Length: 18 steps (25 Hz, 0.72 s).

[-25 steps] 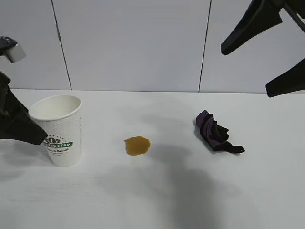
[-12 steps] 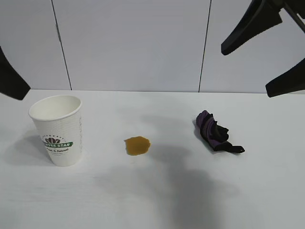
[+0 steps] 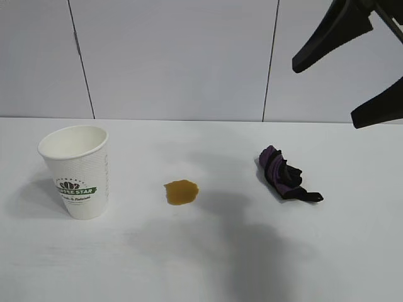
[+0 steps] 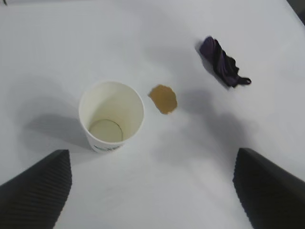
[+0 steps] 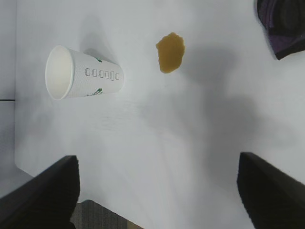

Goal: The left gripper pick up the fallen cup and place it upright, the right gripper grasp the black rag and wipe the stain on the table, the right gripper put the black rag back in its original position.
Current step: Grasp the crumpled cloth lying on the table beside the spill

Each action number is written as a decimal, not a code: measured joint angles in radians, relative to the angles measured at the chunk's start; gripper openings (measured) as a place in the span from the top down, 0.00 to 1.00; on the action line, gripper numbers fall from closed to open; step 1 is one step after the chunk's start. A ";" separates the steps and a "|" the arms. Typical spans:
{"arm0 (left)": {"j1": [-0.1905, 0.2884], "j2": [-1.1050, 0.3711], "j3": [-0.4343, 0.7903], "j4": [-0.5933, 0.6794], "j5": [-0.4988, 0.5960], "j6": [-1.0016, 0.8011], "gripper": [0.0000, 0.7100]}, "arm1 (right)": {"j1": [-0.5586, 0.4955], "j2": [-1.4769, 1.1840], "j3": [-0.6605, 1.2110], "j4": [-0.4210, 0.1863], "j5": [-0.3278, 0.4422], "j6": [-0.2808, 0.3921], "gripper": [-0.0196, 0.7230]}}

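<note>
Exterior view: a white paper cup (image 3: 77, 171) with a green "COFFEE STAR" logo stands upright on the left of the white table (image 3: 201, 264), mouth up, so the first job looks done. An amber-brown stain (image 3: 181, 192) lies near the middle, apart from the cup and not yet wiped. To its right a crumpled black rag (image 3: 286, 174) with purple folds rests untouched on the tabletop.

From the left wrist view, the left gripper (image 4: 152, 191) hangs above the cup with its fingers spread wide and nothing between them, clear of the cup's rim. The right gripper (image 3: 352, 69) hovers high off to one side of the rag, fingers also wide apart and empty, probably placed there to move to the rag for wiping.
</note>
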 joint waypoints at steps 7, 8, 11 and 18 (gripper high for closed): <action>0.000 -0.316 0.000 0.193 -0.077 -0.154 0.06 | 0.000 0.000 0.000 0.000 0.000 0.000 0.14; 0.000 -0.364 0.000 0.233 -0.076 -0.198 0.06 | 0.000 0.000 0.000 0.000 0.000 0.000 0.14; 0.000 -0.467 0.000 0.365 -0.062 -0.307 0.06 | 0.000 0.000 0.000 0.000 0.000 0.000 0.14; 0.000 -0.659 0.000 0.623 0.168 -0.529 0.06 | 0.000 0.000 0.000 0.000 0.000 0.000 0.14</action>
